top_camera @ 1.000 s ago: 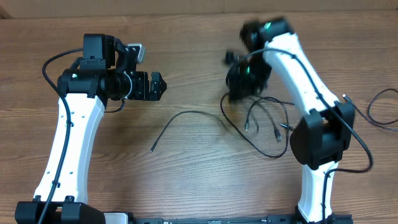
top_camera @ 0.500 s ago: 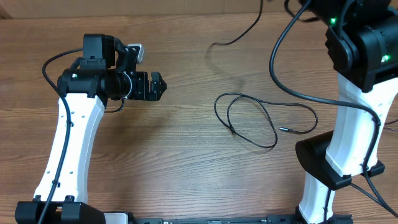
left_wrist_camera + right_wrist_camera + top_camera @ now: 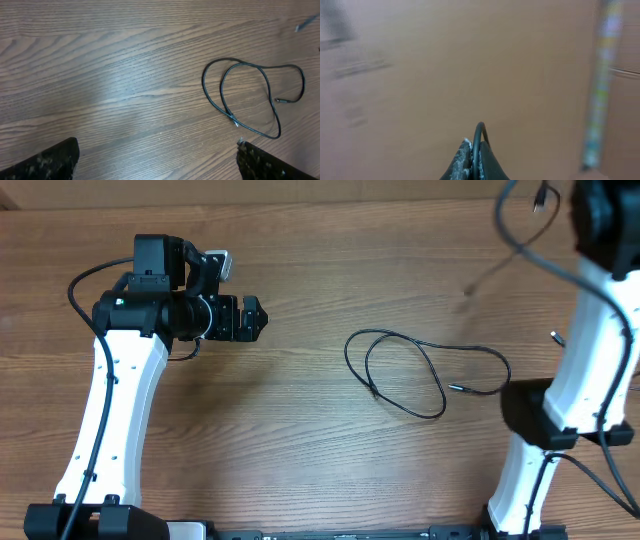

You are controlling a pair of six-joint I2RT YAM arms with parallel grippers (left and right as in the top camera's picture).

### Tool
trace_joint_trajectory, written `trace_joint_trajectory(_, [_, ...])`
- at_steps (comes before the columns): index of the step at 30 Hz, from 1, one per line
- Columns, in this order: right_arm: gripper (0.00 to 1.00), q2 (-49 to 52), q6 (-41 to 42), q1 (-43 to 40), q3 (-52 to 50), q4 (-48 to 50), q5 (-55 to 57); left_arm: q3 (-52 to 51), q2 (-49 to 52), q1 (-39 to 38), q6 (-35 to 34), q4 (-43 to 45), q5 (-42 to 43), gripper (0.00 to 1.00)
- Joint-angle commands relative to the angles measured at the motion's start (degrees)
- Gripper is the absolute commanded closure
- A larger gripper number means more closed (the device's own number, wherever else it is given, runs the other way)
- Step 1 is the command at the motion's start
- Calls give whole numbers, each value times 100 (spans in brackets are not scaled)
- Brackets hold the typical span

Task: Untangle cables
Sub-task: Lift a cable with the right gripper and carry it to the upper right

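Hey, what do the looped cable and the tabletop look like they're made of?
Looped cable: probably rubber or plastic sheathing, matte black, lying in soft curves; its tip looks silvery, likely metal. Tabletop: wood or wood-look laminate, brown grain lines, faint sheen.

Thin looped cable [image 3: 346,352] on table: black (silver tips)
Wooden table [image 3: 300,430]: brown, streaked grain
Thin cord loop [image 3: 480,123] in right gripper [image 3: 472,146]: black

Your overhead view is bright and even, lit from above. Table [image 3: 300,440] is sharp w/ soft shadows, but the raised cable [image 3: 512,246] upper right is blurred. Left wrist: pale glare patch left of centre, looped cable [image 3: 250,100] crisp, left gripper [image 3: 157,145] soft at the bottom corners. Right wrist: bkgd all motion smear; only the right gripper [image 3: 472,152] w/ its cable is sharp.
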Motion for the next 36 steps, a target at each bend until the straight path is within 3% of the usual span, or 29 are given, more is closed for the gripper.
trace_joint_trajectory(1, [96,243,584,-562,2,68,90,44,0,-37,66,2,4,0])
trace_joint_trajectory(5, [96,577,579,-1303,-181,560,-831,44,0,-37,66,2,4,0])
trace_joint_trajectory(20, [96,719,581,-2232,-994,3751,-883,44,0,-37,68,2,4,1])
trace_joint_trajectory(27, [96,732,514,-2428,-1322,3650,-883,44,0,-37,66,2,4,0])
trace_joint_trajectory(36, [96,732,518,-2774,-3228,3473,-887,44,0,-37,66,2,4,0])
